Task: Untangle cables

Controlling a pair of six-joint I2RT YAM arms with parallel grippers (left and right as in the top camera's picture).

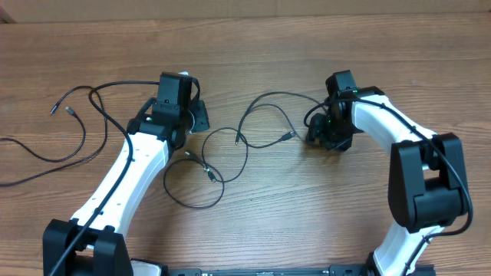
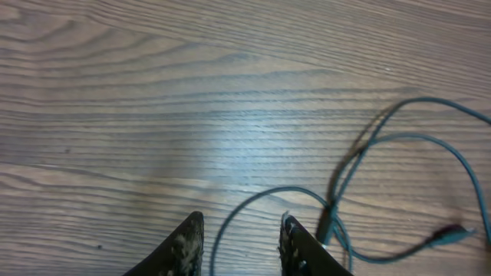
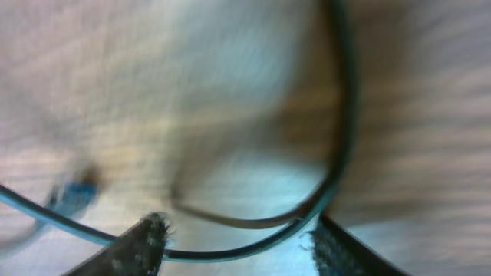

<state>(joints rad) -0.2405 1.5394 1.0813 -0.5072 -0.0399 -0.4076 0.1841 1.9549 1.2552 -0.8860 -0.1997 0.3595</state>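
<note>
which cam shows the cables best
Overhead: it shows the cables spread out, with most loops and plug tips visible. The left wrist view catches only a few crossing strands on its right side. The right wrist view shows one blurred loop close up.

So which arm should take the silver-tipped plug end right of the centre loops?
Right, probably: the thin black cable's plug end lies beside the right tool; the left tool sits farther off.

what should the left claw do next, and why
Probably lift the left claw straight up: its fingers stand apart, a cable lies slack on the table between them, ungripped, and the crossing strands sit beside it.
</note>
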